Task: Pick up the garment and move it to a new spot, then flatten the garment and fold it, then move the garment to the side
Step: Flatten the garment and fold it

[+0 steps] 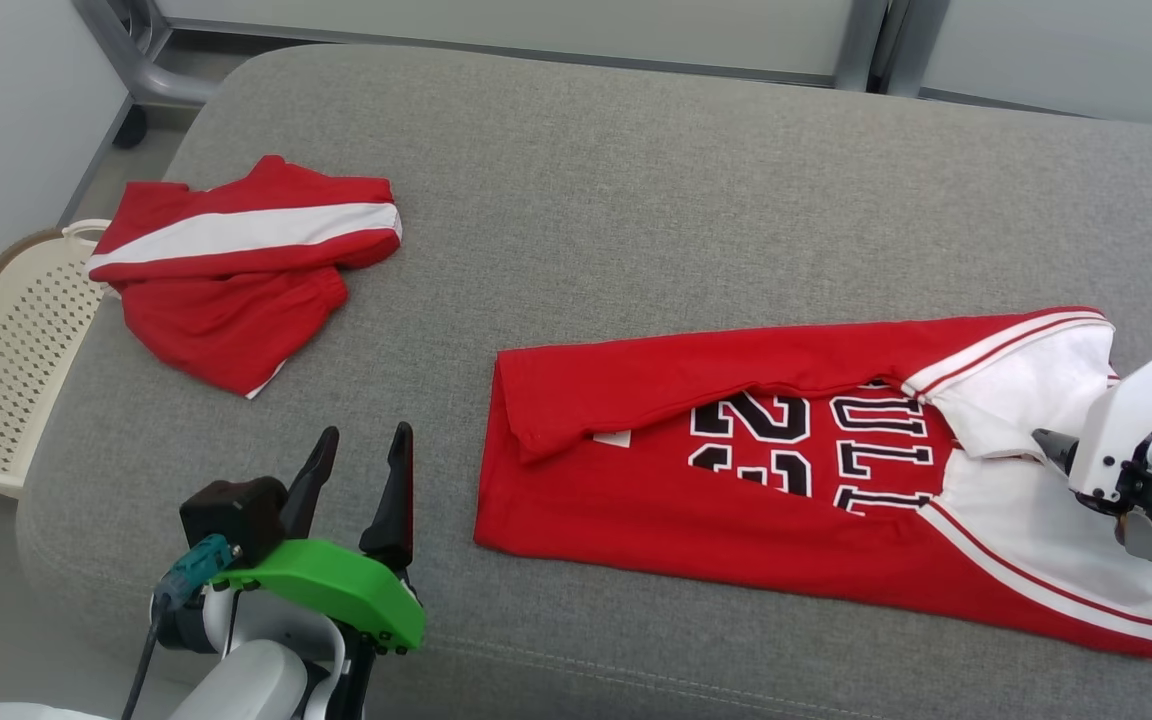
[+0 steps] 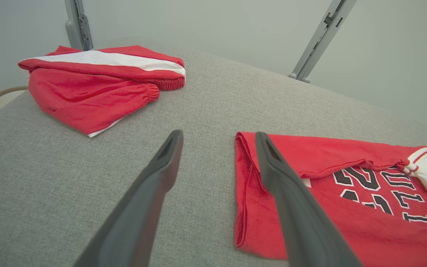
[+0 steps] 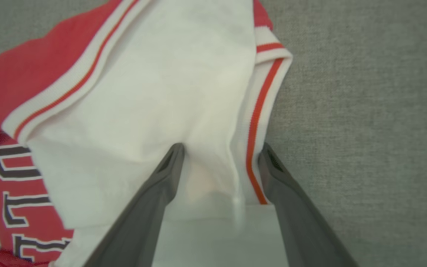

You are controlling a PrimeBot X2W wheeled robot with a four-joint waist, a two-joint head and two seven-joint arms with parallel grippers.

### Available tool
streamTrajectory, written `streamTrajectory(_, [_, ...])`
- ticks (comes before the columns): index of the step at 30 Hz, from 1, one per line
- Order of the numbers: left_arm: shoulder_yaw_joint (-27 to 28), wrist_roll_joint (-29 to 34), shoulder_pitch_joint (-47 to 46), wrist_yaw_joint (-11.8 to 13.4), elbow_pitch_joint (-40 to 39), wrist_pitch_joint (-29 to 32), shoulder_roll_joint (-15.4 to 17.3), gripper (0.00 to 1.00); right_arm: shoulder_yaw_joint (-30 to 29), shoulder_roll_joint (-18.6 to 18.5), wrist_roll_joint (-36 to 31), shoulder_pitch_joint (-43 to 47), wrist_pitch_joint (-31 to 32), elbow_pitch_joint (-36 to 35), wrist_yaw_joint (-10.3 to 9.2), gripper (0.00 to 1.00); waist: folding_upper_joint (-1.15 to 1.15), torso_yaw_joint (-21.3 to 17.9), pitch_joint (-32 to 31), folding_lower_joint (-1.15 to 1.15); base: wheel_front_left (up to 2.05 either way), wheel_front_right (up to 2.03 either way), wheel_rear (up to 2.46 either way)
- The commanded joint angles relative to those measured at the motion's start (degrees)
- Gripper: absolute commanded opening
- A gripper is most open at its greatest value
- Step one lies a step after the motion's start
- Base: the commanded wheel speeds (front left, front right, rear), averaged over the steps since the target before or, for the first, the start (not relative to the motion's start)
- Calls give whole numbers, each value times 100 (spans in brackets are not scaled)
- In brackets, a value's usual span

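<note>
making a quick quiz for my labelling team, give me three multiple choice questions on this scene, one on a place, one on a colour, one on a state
1. Where does the red garment with the white stripe lie relative to the jersey?
A. on top of it
B. apart from it on the grey cushion, toward the robot's left
C. on the floor

2. What colour are the numerals on the jersey?
A. blue
B. yellow
C. black with white edging

3. How does the left pincer stand?
A. open, holding nothing
B. shut on the jersey
C. shut and empty

Answers:
1 B, bare cushion separates the two garments.
2 C, the 23 is black, outlined in white.
3 A, its jaws stand apart over bare cushion, beside the jersey's hem.
</note>
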Motion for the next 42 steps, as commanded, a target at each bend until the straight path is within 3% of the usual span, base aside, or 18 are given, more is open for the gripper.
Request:
streamTrajectory(1, [1, -24, -65, -17, -19, 6, 19, 100, 134, 151, -7, 265, 174, -169, 23, 100, 0, -9, -9, 0, 0, 0, 0])
streamTrajectory(3, [-6, -25, -65, -19, -30, 15, 34, 100, 202, 109, -74, 293, 197, -312, 24, 96, 0, -19, -11, 0, 0, 0, 0])
streamTrajectory(4, [-11, -25, -69, -19, -35, 19, 36, 100, 246, 84, -132, 298, 165, -356, 27, 67, 0, -22, -10, 0, 0, 0, 0])
streamTrajectory(5, [-19, -26, -74, -23, -38, 23, 34, 100, 283, 65, -193, 299, 113, -375, 28, 49, 0, -23, -9, 0, 0, 0, 0])
streamTrajectory(7, [-33, -26, -87, -28, -39, 24, 20, 100, 338, 49, -299, 291, 32, -349, 27, 29, 0, -15, -4, 0, 0, 0, 0])
streamTrajectory(8, [-33, -26, -87, -28, -39, 24, 20, 100, 338, 49, -299, 291, 32, -349, 27, 29, 0, -15, -4, 0, 0, 0, 0])
streamTrajectory(9, [-40, -27, -96, -32, -40, 24, 12, 100, 351, 60, -341, 279, -15, -319, 21, 10, 0, -10, 0, 0, 0, 0, 0])
streamTrajectory(10, [-47, -30, -105, -33, -38, 27, 6, 100, 359, 77, -381, 266, -60, -286, 20, 0, 0, -4, 3, 0, 0, 0, 0])
streamTrajectory(18, [-47, -55, -48, -28, 22, 11, 43, 100, 306, 100, -484, 118, -312, -91, 12, 0, 0, -27, -59, 0, 0, 0, 0])
streamTrajectory(35, [-84, -62, 96, -2, -94, 12, 87, 100, 79, -881, -519, -225, -388, -74, 7, 0, 0, -707, -185, 0, 0, 0, 0])
streamTrajectory(42, [-97, -61, 44, 13, -107, 39, 76, 100, 16, -998, -547, -324, -431, -79, 8, 0, 0, -933, -163, 0, 0, 0, 0])
